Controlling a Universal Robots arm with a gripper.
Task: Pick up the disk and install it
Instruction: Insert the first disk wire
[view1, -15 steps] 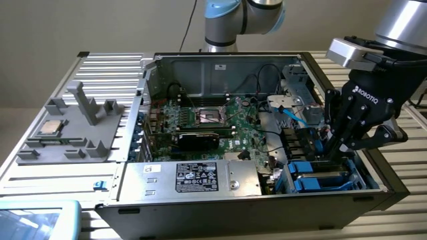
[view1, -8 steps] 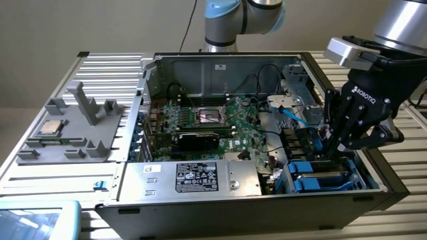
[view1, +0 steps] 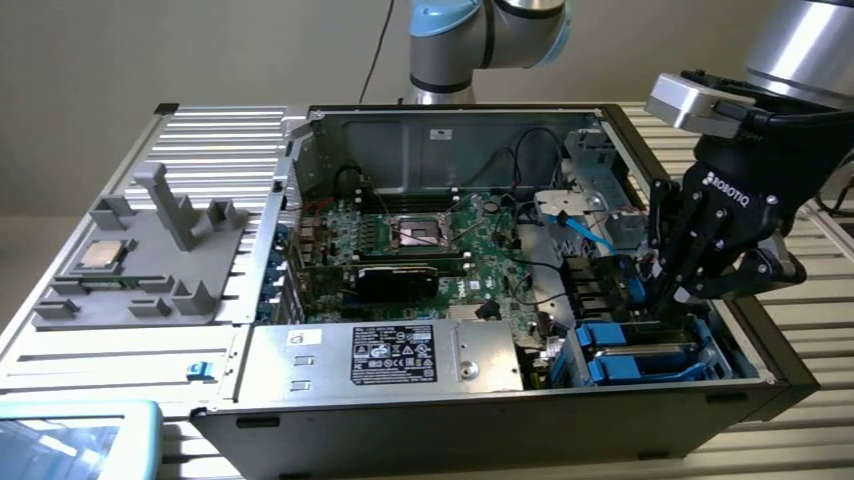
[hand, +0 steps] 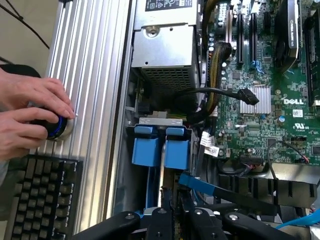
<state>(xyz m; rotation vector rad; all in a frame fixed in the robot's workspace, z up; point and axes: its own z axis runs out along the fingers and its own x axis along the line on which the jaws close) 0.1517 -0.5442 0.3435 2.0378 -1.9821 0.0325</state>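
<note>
My gripper (view1: 663, 300) reaches down into the drive bay at the front corner of the open computer case (view1: 441, 120), on the exterior view's right. Its black fingers (hand: 159, 220) are shut on the disk (hand: 162, 187). A part of the bay shows edge-on as a thin silver strip with a blue rail beside it. It stands upright, partly down between the bay's two blue plastic carriers (hand: 162, 146). In the exterior view a blue part of the computer shows just left of the fingers, just above the blue carriers (view1: 641, 352).
A silver power supply box (view1: 387, 355) with a black label sits next to the bay. The motherboard (view1: 427, 240) and a blue cable (view1: 587, 235) lie behind. A grey fixture (view1: 147, 260) holds a processor chip (view1: 100, 255). A person's hands (hand: 30, 115) rest on a blue-ringed knob by a keyboard (hand: 40, 200).
</note>
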